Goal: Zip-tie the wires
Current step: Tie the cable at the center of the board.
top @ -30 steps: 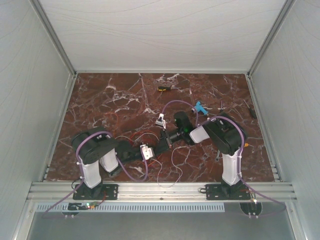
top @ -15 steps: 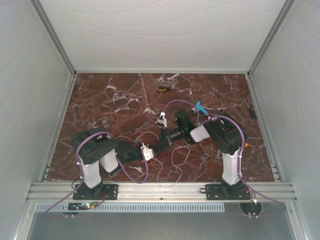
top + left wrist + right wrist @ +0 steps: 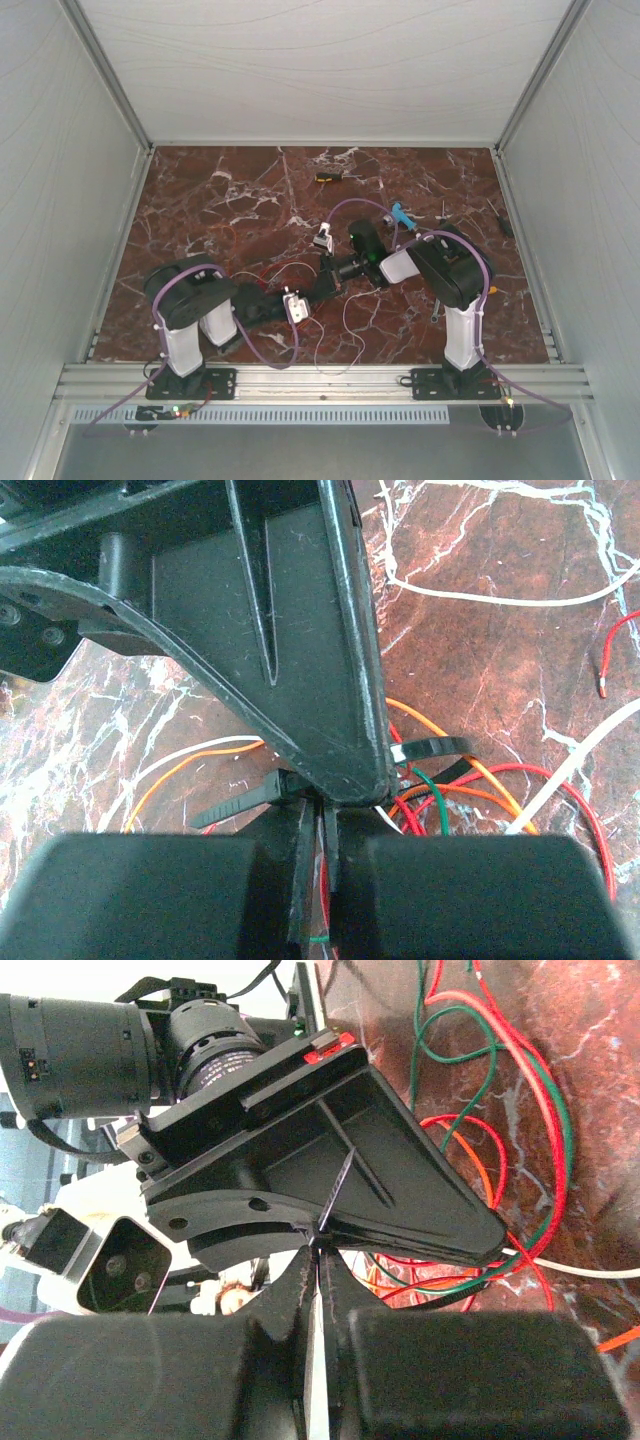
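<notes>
Showing 2 grippers met tip to tip, near the middle of the table.

Left: the left gripper (image 3: 320, 825) is closed to a thin slit. Red and green strands show deep in that slit, but I cannot tell whether they are clamped.

Centre: the tie (image 3: 240, 802), a black strap, crosses just ahead of those tips. Its free end points left in the left wrist view, and a curved part comes out on the far side of the other arm's finger. The wires (image 3: 570, 772) lie loose on the marble under and around both grippers. They are red and white, with orange and green among them, and they spread toward the near edge.

Right: the right gripper (image 3: 318, 1260) is pinched narrow on a thin black strip that rises straight from its tips, which I take to be the tie's tail.

The tail's long axis runs out of the right jaws and in line with them. I judge that tightening calls for the right arm, the farther one, to draw back along that line while the left holds the bundle.

Surface: the table (image 3: 220, 210) is dark red marble, flat and hard, so loose strands will slide on it.

Room: white walls (image 3: 80, 200) close in 3 sides, well apart from both arms. A small blue item (image 3: 400, 213) lies just beyond the right arm.
</notes>
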Controlling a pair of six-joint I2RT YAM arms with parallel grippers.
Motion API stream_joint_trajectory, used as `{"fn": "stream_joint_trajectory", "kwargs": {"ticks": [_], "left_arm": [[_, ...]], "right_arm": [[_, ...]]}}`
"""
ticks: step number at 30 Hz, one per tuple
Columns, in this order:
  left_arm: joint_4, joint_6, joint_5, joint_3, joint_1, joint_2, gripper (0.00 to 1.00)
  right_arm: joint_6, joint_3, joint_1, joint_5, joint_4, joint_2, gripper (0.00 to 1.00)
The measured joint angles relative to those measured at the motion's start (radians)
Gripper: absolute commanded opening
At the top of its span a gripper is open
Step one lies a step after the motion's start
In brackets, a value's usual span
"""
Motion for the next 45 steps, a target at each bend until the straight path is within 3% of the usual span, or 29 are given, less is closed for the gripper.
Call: {"fn": "stream_joint_trajectory", "kwargs": {"ticks": [12,13,15,20,23,28,33,34,38,41,45], "left_arm": [[-0.018,0.011,-0.022,-0.005,-0.006,0.000,0.00],[-0.018,0.011,-0.023,-0.005,-0.008,0.000,0.00],[-0.017,0.011,-0.023,-0.005,-0.010,0.000,0.00],[-0.001,0.011,-0.009,-0.005,-0.023,0.000,0.00],[0.000,0.011,-0.002,-0.004,-0.025,0.000,0.00],[0.000,0.012,0.000,-0.004,-0.025,0.000,0.00],[0.000,0.014,0.005,-0.002,-0.025,0.003,0.00],[0.000,0.015,0.007,-0.001,-0.025,0.003,0.00],[0.002,0.017,0.020,0.000,-0.025,0.003,0.00],[0.002,0.019,0.028,0.000,-0.025,0.003,0.00],[0.002,0.026,0.049,0.000,-0.025,0.003,0.00]], "right_arm": [[-0.039,0.018,0.000,0.040,-0.080,-0.002,0.00],[-0.047,0.018,0.000,0.040,-0.087,-0.004,0.02],[-0.075,0.018,0.000,0.043,-0.114,-0.020,0.23],[-0.200,-0.001,-0.010,0.092,-0.234,-0.110,0.42],[-0.267,-0.019,-0.023,0.117,-0.306,-0.174,0.61],[-0.369,-0.047,-0.050,0.179,-0.433,-0.282,0.73],[-0.480,-0.046,-0.061,0.345,-0.609,-0.460,0.84],[-0.494,-0.046,-0.061,0.388,-0.633,-0.502,0.95],[-0.523,-0.072,-0.061,0.581,-0.636,-0.701,0.98],[-0.457,-0.134,-0.075,0.725,-0.582,-0.847,0.98],[-0.418,-0.177,-0.108,0.774,-0.518,-0.893,0.94]]}}
